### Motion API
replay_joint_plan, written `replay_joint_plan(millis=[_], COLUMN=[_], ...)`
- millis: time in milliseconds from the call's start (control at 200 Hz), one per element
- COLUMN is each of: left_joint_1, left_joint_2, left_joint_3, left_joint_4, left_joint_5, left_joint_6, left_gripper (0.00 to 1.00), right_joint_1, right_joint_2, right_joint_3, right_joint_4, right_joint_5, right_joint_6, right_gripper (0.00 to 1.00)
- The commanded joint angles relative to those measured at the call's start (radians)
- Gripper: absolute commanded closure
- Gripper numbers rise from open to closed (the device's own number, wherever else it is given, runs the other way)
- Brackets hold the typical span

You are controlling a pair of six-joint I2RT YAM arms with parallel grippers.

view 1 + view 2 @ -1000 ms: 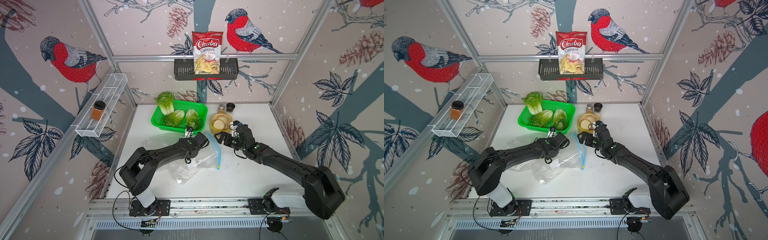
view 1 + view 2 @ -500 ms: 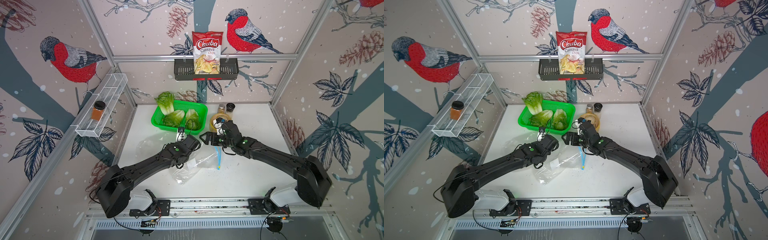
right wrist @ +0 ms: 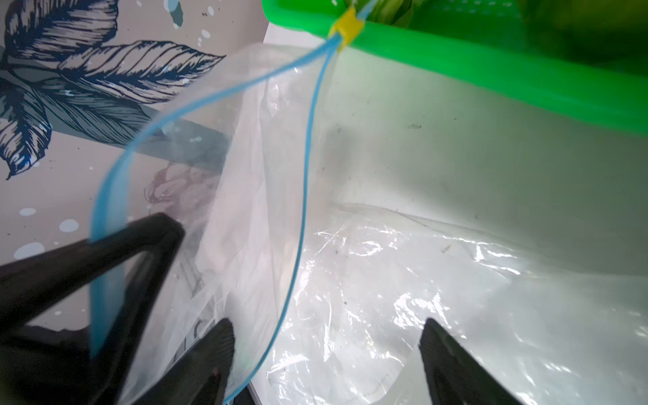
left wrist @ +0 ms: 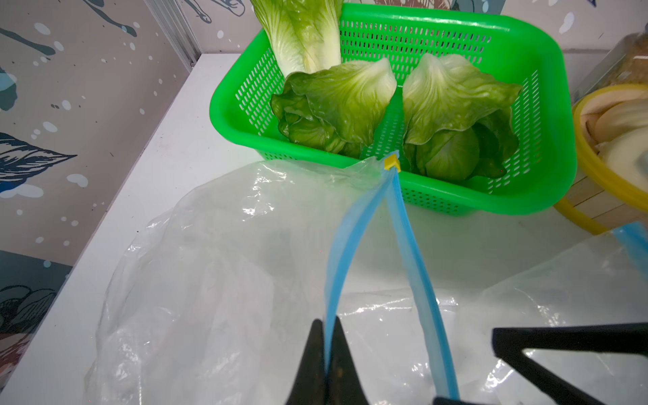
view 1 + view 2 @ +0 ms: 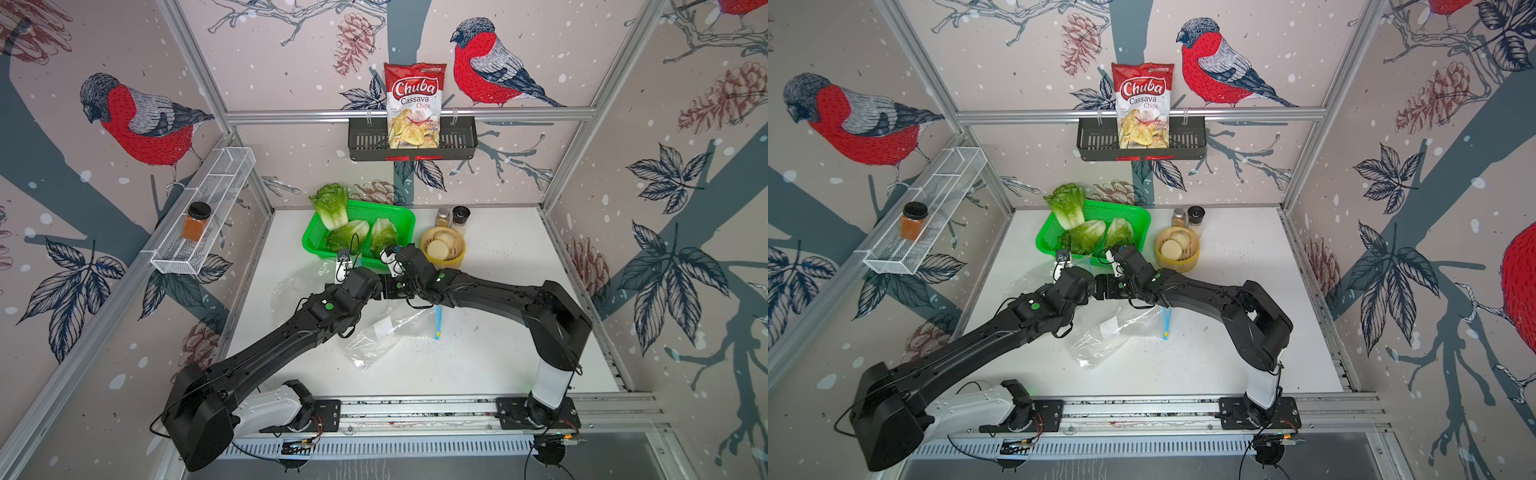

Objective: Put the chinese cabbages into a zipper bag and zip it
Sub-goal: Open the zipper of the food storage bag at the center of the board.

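Chinese cabbages (image 5: 345, 235): all three sit in the green mesh basket (image 5: 370, 210) at the back of the counter (image 5: 498, 332), none bagged. In both top views one head stands in the basket's back corner and two lie flat. The zipper bag (image 5: 374, 349) lies on the counter in front of the basket, mostly under both arms. Their wrists nearly touch above it, and the claw tips are hidden from up here. Readable text: "Chuba Cassava Chips" on the red-and-white chips bag (image 5: 414, 106) in the black wall rack (image 5: 365, 143). The white label (image 5: 381, 328) on the zipper bag is too small to read. Left wrist view: the left claw (image 4: 326, 328) is clamped tight on the blue zip track (image 4: 347, 245), lifting that lip. The yellow slider (image 4: 392, 164) is parked at the track's far end, just in front of the basket wall, so the mouth is unzipped. Right wrist view: the right claw (image 3: 326, 324) has its jaws apart, straddling the free track (image 3: 304, 182) and gripping nothing. My read is that the step in hand is spreading the mouth. Risks:
- The free track sits close to one jaw, so a close could miss it or pinch only film.
- The thin track could slide out of the left clamp if the pull goes sideways.
- The wrists are crowded, so a clash is likely when either arm swings.
- The mouth is narrow beside leafy heads, so leaves may snag the track and block zipping.
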Motion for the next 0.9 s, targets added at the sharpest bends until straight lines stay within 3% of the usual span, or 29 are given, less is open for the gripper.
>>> replay_joint_plan(millis=[0, 110, 320, 630, 896], left_joint_1=[0.017, 0.033, 0.094, 0.119, 0.120], left_joint_2=[-0.036, -0.069, -0.112, -0.142, -0.151], left_joint_3=[-0.017, -0.028, 0.028, -0.056, -0.081], left_joint_4=[0.073, 0.095, 0.008, 0.088, 0.108], left_joint_5=[0.041, 0.050, -0.085, 0.011, 0.037], left_joint_6=[0.036, 0.056, 0.083, 0.089, 0.086], left_gripper=[0.94, 0.94, 0.94, 0.93, 0.93], right_joint_1=[0.006, 0.008, 0.008, 0.037, 0.021], right_joint_2=[0.052, 0.099, 0.130, 0.104, -0.023], right_joint_3=[0.055, 0.102, 0.115, 0.152, 0.146], right_joint_4=[0.027, 0.002, -0.084, -0.102, -0.107], right_joint_5=[-0.042, -0.007, 0.134, 0.175, 0.191], right_joint_6=[0.026, 0.023, 0.025, -0.013, -0.055], right_gripper=[0.23, 0.29, 0.34, 0.31, 0.25])
